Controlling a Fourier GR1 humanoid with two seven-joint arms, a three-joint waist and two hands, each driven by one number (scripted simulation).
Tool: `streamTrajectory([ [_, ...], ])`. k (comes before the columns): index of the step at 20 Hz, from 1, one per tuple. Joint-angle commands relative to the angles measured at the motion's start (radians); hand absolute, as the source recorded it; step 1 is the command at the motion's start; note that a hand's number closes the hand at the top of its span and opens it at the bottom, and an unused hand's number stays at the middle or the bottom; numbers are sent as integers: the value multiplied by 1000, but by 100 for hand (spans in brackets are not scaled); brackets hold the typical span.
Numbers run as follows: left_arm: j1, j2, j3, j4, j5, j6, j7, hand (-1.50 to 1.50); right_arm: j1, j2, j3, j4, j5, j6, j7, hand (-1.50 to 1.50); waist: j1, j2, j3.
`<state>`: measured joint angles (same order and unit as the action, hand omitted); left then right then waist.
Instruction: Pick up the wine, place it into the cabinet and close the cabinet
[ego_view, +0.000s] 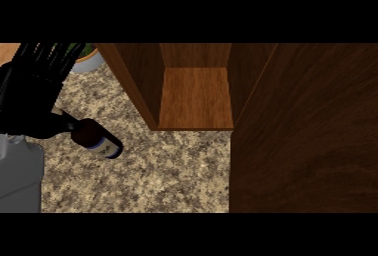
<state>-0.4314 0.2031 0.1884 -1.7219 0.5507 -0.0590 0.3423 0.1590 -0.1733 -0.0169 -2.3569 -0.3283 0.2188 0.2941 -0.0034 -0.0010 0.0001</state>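
not held, wine (97, 139) stands upright.

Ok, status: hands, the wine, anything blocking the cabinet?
Left hand open by wine bottle, which stands upright on the counter. Right hand not in view. Cabinet open; its door swung out right. Nothing blocks the opening.

wine: dark glass bottle with a pale label (97, 138), upright on the counter, left of cabinet
cabinet: brown wooden cabinet (196, 97), open, shelf bare
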Motion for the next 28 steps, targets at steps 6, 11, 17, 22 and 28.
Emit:
streamTrajectory([
  [6,110,4,-8,-99,-7,3,14,-150,-48,35,12,46,17,17,18,-150,5,0,0],
  [11,25,66,54,56,-1,-35,-11,-150,6,12,-62,-36,-64,55,34,-150,-4,1,0],
  [17,63,59,58,100,-51,-50,-83,-150,-59,19,-26,-107,-32,-15,163,-150,-4,1,-1],
  [22,215,59,58,-56,-31,-53,-20,-150,-62,44,-37,-37,-5,10,101,-150,4,0,0],
  [28,198,98,110,149,-41,-167,-138,-150,-123,83,51,0,98,-16,113,-150,3,2,0],
])
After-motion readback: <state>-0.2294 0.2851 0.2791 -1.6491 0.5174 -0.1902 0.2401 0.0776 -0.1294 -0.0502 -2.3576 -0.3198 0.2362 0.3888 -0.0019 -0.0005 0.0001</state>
